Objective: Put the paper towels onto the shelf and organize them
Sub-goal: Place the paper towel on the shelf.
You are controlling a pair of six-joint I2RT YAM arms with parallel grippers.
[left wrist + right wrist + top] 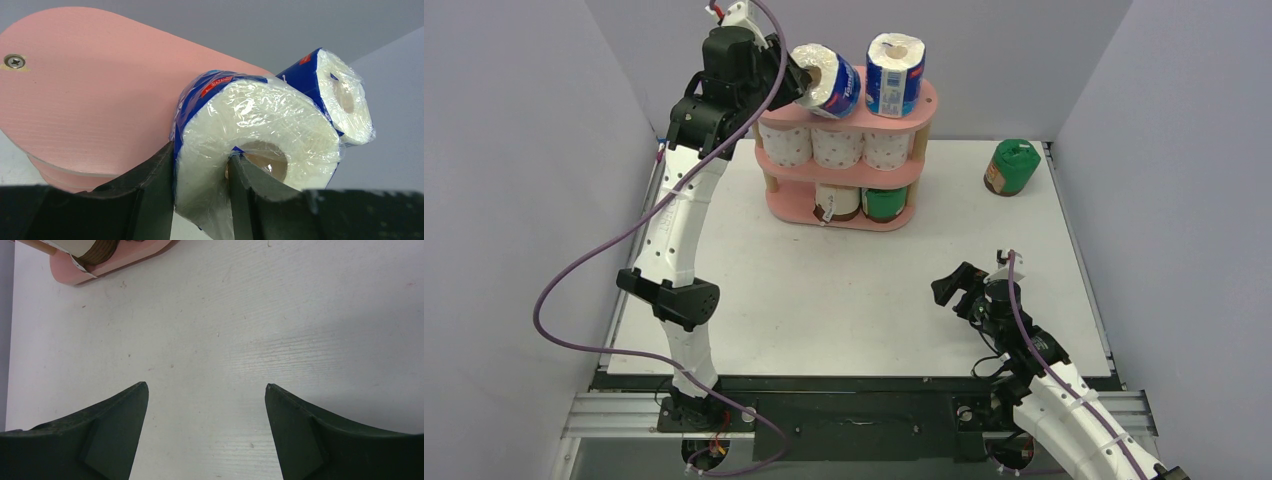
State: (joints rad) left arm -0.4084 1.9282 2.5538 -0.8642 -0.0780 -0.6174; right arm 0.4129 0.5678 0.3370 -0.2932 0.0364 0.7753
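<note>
Spread right gripper [206, 384] over table [250, 315], shelf [62, 269] apparently beyond.

glossy plastic-wrapped roll [260, 130], matt pink shelf [90, 95]

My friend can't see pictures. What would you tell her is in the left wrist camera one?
The left claw pinches a blue-and-white wrapped toilet paper roll, one finger inside its cardboard tube and one outside. A second blue-and-white roll sits just behind it, and the shelf's pink top board fills the left side.
</note>
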